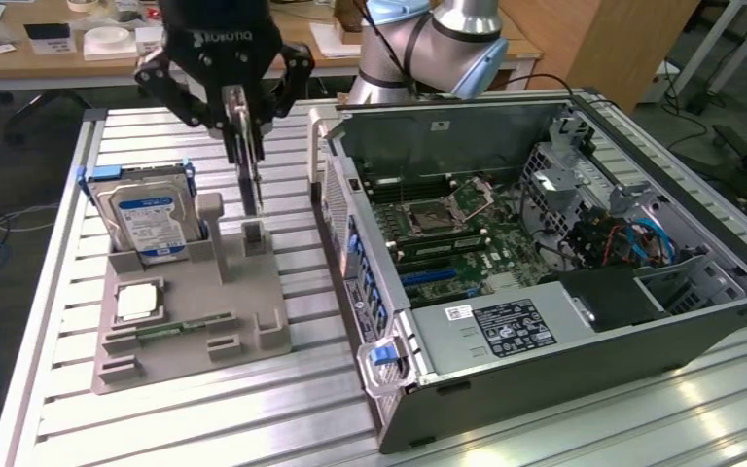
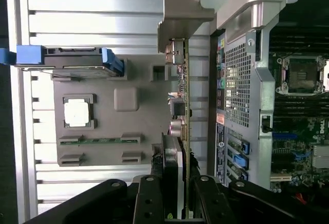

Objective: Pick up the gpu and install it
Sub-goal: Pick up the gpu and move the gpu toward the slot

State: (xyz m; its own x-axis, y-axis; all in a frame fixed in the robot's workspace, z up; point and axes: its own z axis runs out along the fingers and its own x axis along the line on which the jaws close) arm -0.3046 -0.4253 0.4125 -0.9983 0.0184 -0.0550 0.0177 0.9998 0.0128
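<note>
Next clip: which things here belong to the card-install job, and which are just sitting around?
Job: gripper, shut on the graphics card held over the gray holder; open computer case.
Lying about: hard drive, processor chip, memory stick, all in the holder.

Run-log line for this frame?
hand: shut on gpu | gpu: vertical, above tray, beside case | install: not done

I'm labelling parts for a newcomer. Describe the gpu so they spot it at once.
Find the grey plastic parts holder to the exterior view's left of the open black computer case. Above it the black gripper clamps the gpu: a thin dark circuit card seen edge-on, unlike the boxy blue-framed hard drive beside it.
</note>
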